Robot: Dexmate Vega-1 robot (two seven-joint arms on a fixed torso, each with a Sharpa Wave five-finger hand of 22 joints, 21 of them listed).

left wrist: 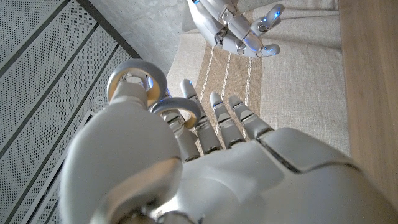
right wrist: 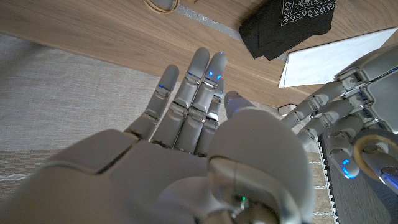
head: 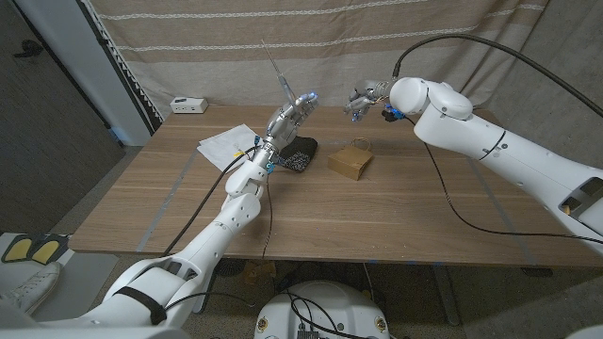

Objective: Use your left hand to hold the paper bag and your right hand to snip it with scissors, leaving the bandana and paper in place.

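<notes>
My left hand [head: 287,118] is raised above the table's [head: 396,207] far edge, fingers straight and apart, holding a long thin tool. The paper [head: 224,145], bandana [head: 300,153] and paper bag [head: 350,161] lie along that edge. My right hand [head: 363,100] hangs above the bag, fingers spread and empty.

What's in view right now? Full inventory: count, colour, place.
paper bag: 1, brown, table centre-right, untouched
bandana: 1, black with white pattern, left of the bag
paper: 1 sheet, white, left of the bandana
small box: 1, white, beyond the table's far-left corner
curtain: 1, beige with stripes, behind the table
table: 1, wooden
left hand: 1, silver, raised above the bandana, fingers apart, holding a long thin tool
right hand: 1, silver, raised beyond the bag, fingers apart, holding nothing
</notes>
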